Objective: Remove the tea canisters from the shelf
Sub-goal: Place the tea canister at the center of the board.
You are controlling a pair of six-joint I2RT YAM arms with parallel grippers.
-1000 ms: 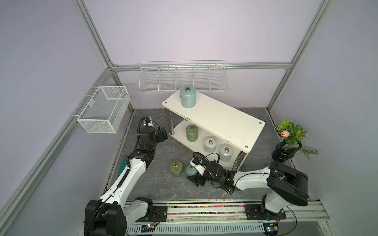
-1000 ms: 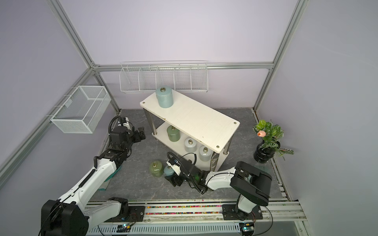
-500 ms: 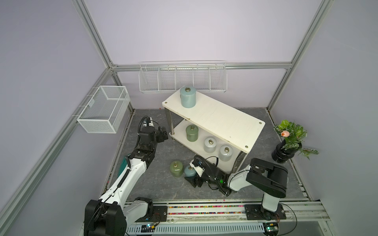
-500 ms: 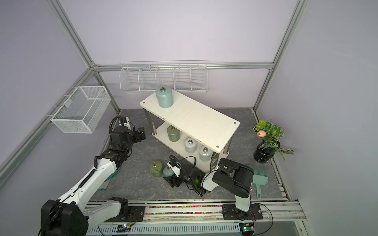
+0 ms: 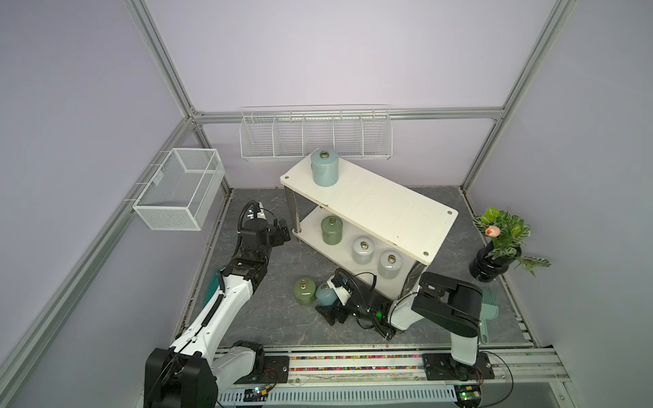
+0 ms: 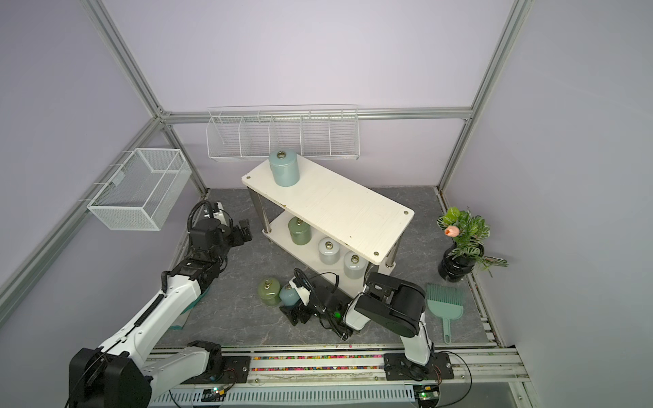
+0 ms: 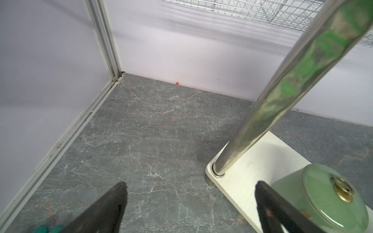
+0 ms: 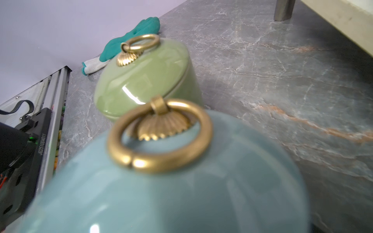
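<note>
- The left gripper (image 7: 189, 203) is spread wide and empty. It sits at about 9 o'clock off the shelf (image 5: 374, 208), both jaws well short of the olive canister (image 7: 323, 199) on the lower tier, close to the chrome leg (image 7: 282, 90).
- The right gripper (image 5: 332, 311) is down low by the blue canister (image 5: 325, 293) on the floor. Its jaws are hidden, so I can't tell if it's clamped or let go.
- A second olive canister (image 5: 304, 291) stands right next to that blue one, around 7 o'clock from the shelf.
- Not off yet: the olive one, two pale canisters (image 5: 363, 250) on the lower tier, and the other blue canister (image 5: 324, 172) at the top board's 11 o'clock corner.
- My guess on handling: it's glossy glaze, so slick, chippable and a bit hefty, with a lid that's likely loose. The ring flops, so skip it. Squeeze the round body below the lid seam and keep it upright.
</note>
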